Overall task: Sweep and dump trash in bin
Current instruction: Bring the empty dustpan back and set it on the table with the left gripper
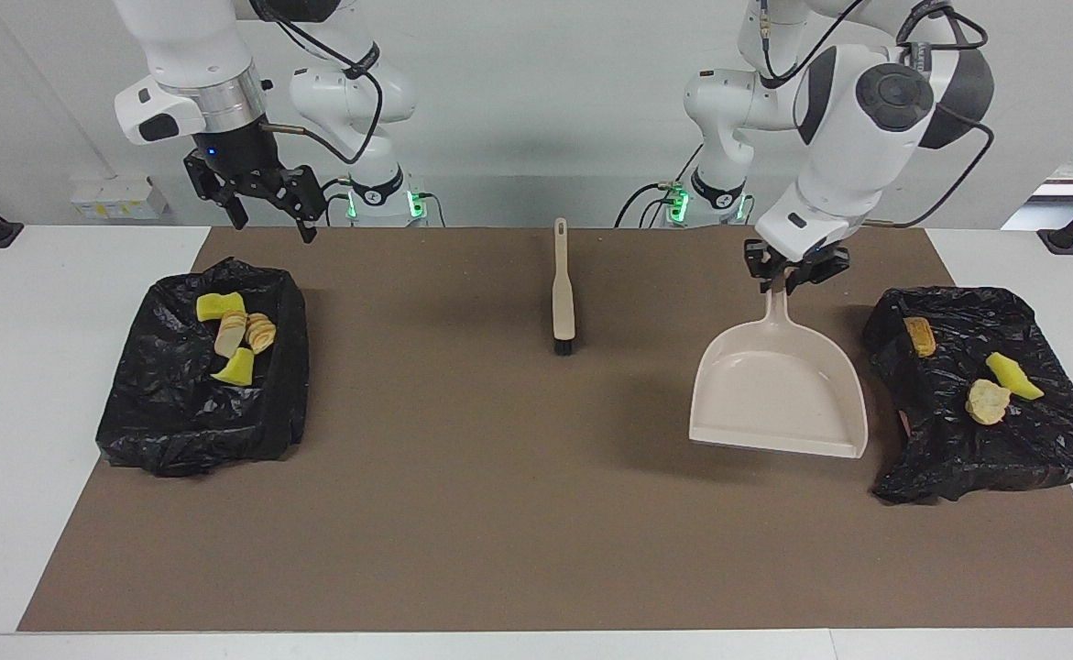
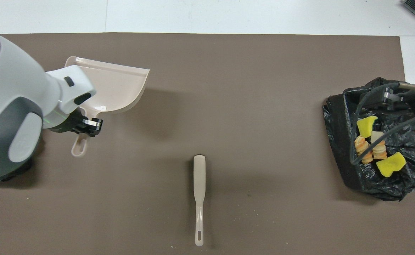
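Note:
The trash lies in two black bag-lined bins. Several yellow and bread-like lumps [image 1: 231, 332] sit in the bin [image 1: 188, 412] at the right arm's end, also in the overhead view [image 2: 370, 148]. Three lumps [image 1: 987, 401] lie on the bin [image 1: 985, 458] at the left arm's end. My left gripper [image 1: 788, 275] is shut on the handle of the empty beige dustpan [image 1: 779, 385], held tilted above the mat beside that bin; it also shows in the overhead view [image 2: 87, 125]. My right gripper [image 1: 275, 227] hangs open and empty high over the other bin.
A beige brush [image 1: 562, 293] lies on the brown mat [image 1: 499, 504] in the middle, close to the robots, bristles pointing away from them; it also shows in the overhead view [image 2: 199, 198]. In the overhead view the left arm hides the bin at its end.

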`<state>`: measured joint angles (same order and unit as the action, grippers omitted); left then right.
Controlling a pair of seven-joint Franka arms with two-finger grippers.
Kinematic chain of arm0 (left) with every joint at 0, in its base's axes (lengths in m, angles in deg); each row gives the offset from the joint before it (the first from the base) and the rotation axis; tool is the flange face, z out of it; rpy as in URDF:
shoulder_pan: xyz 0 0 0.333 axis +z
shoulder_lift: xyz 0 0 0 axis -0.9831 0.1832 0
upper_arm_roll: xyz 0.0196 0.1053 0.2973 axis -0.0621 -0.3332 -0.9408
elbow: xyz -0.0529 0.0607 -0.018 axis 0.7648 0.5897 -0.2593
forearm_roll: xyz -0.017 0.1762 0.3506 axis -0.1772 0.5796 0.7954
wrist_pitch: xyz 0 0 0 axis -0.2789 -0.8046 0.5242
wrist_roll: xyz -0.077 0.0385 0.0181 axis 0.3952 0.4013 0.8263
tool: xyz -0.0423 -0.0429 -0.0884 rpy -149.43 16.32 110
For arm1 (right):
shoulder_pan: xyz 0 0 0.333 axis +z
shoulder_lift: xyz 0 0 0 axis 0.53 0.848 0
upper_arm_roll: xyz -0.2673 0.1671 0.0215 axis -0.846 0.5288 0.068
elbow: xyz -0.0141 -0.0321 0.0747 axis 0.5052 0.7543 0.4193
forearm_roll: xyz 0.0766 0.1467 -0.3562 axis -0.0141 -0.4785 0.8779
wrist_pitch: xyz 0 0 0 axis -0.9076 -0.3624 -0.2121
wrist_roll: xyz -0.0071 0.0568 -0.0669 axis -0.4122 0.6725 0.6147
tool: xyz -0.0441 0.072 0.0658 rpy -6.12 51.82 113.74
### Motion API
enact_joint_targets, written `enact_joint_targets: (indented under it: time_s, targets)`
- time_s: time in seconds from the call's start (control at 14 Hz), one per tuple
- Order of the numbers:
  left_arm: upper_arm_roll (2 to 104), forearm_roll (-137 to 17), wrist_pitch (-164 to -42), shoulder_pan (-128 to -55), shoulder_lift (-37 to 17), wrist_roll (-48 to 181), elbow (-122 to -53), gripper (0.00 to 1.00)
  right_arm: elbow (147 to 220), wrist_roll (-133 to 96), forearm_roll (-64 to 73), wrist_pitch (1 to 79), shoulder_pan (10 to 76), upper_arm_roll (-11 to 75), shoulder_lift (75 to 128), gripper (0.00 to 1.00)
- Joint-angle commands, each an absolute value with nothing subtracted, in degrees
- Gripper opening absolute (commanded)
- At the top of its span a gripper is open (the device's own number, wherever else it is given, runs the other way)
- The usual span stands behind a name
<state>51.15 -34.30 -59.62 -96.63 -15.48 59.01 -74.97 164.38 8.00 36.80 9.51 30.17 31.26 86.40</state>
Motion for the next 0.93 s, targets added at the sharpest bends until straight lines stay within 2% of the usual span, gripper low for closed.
enact_joint_targets:
  time_s: [0.0, 0.29, 0.5, 0.64, 0.79, 0.86]
  targets:
    - [50.0, -37.2, -64.5, -100.8, -14.3, 65.2, -75.7, 0.00, 165.9, 6.9, 36.7, 10.2, 29.4, 31.6, 85.1, 1.00]
    - [49.8, -38.3, -72.4, -109.0, -5.9, 72.0, -74.6, 0.00, 165.9, 7.0, 36.7, 10.2, 29.4, 31.5, 85.1, 1.00]
    - [50.0, -38.3, -83.1, -112.5, -1.7, 76.5, -75.5, 0.00, 165.9, 6.5, 36.7, 10.2, 29.3, 31.5, 85.1, 1.00]
    - [50.0, -38.3, -86.3, -113.8, 0.4, 77.6, -75.7, 0.00, 165.9, 6.6, 36.7, 10.2, 29.1, 31.4, 85.1, 1.00]
    - [49.7, -37.7, -89.4, -117.7, 6.4, 82.6, -74.7, 0.00, 165.9, 6.6, 36.7, 10.2, 29.2, 31.4, 85.1, 1.00]
    - [49.6, -37.4, -90.4, -117.3, 6.9, 85.6, -74.5, 0.00, 165.9, 6.6, 36.7, 10.2, 29.2, 31.4, 85.1, 1.00]
